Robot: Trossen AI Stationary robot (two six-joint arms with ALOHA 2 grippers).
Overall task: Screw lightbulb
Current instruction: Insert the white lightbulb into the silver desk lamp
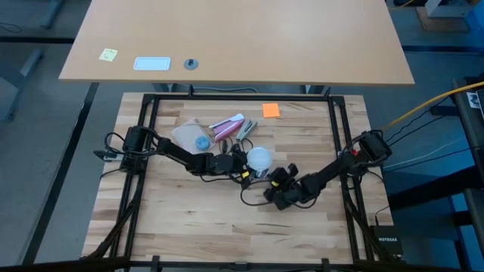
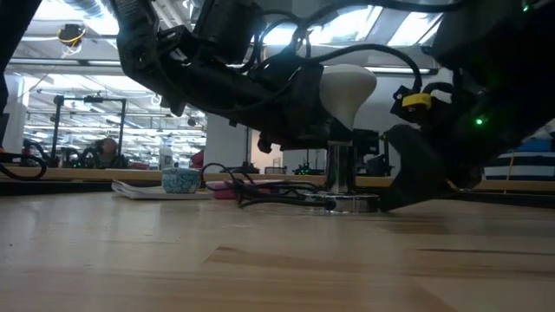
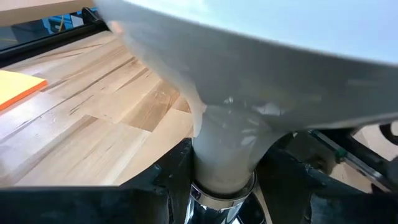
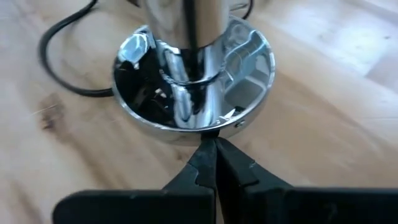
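Bulb axis: lightbulb (image 2: 347, 87) is stood upright in the socket (image 2: 340, 178).
Left gripper (image 3: 217, 171): jaws clamped round its neck.
Right gripper (image 4: 211, 158): jaws closed empty, pressed against the socket base.

lightbulb (image 1: 259, 158): 1 | socket (image 4: 193, 81): 1 | orange note (image 1: 271, 110): 1

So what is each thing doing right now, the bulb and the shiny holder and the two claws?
lightbulb: upright, its neck sitting in the socket top.
socket: standing upright on the table, black cord attached.
left gripper: clamped on the lightbulb's neck.
right gripper: shut, tips pressed on the socket's base rim.
pink-and-white tube: lying flat.
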